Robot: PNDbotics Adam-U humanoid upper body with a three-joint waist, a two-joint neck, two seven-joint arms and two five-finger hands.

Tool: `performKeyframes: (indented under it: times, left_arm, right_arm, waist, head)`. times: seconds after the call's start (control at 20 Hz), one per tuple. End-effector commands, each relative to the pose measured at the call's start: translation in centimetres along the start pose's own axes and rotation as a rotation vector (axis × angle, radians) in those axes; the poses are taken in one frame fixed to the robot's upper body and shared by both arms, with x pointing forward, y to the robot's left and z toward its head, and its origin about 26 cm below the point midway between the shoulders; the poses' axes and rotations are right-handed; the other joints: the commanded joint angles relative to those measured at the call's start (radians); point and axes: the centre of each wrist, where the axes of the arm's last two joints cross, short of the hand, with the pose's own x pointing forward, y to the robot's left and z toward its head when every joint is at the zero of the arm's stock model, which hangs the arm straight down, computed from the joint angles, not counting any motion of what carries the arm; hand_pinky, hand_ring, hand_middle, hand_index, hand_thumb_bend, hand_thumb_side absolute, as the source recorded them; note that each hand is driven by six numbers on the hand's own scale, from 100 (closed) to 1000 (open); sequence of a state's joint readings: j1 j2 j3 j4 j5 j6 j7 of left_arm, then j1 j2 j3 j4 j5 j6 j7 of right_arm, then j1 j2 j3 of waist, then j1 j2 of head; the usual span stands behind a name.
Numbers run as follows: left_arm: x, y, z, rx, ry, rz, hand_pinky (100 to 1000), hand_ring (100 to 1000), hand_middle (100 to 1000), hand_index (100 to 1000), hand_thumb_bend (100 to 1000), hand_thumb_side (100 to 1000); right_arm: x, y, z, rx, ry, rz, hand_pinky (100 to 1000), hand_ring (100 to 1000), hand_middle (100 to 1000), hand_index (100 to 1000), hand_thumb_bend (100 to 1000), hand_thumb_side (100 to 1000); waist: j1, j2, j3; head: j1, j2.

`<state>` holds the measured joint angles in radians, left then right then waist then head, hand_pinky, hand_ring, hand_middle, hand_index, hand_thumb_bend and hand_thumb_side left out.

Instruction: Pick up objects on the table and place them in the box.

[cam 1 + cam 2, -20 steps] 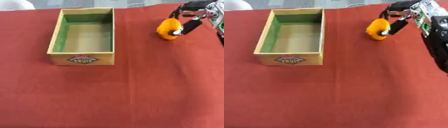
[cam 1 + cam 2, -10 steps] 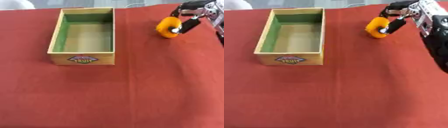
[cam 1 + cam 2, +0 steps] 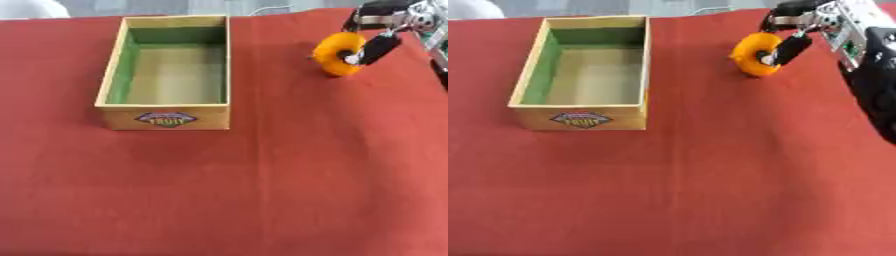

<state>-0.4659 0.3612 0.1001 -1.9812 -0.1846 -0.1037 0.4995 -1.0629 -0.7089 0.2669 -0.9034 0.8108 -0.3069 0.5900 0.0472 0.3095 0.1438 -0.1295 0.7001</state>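
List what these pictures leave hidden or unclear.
- Orange ring: its right side is hidden by the right hand in both views.
- Box: label print is blurred, unreadable.
- Left hand: in neither view.
- Right arm: cut off by the right edge.

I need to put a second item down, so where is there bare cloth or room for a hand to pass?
The red cloth is bare in front of the wooden box and between the box and the orange ring. The box interior is empty too. The only crowded spot is the far right corner, where the right hand grips the ring.
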Motion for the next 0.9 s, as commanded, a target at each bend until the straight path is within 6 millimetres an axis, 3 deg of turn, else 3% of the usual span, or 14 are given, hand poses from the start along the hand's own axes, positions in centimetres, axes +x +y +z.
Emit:
performKeyframes:
  times: [0.05,0.55,0.9]
  left_arm:
    - [0.7,0.5,-0.8,0.001,-0.044,-0.011,610,650,716,852,143,937]
    - [0.7,0.4,-0.8,-0.004,-0.046,-0.011,611,650,717,852,145,937]
    - [0.7,0.2,-0.8,-0.010,-0.047,0.000,611,651,717,852,145,936]
  right_arm:
    - [-0.2,-2.4,1.5,-0.102,0.008,0.008,783,761,438,525,100,201]
    - [3.6,-7.3,2.4,-0.343,-0.063,0.003,753,714,396,482,100,124]
    - [8.8,-11.2,1.5,-0.476,-0.174,0.003,758,714,392,482,100,169]
  waist:
    - [-0.004,-0.026,0.000]
    - [-0.009,-0.039,-0.002]
    - [-0.011,-0.045,0.005]
  head:
    - [0.002,-0.009]
    - [-0.002,-0.004]
    - [-0.015,0.000]
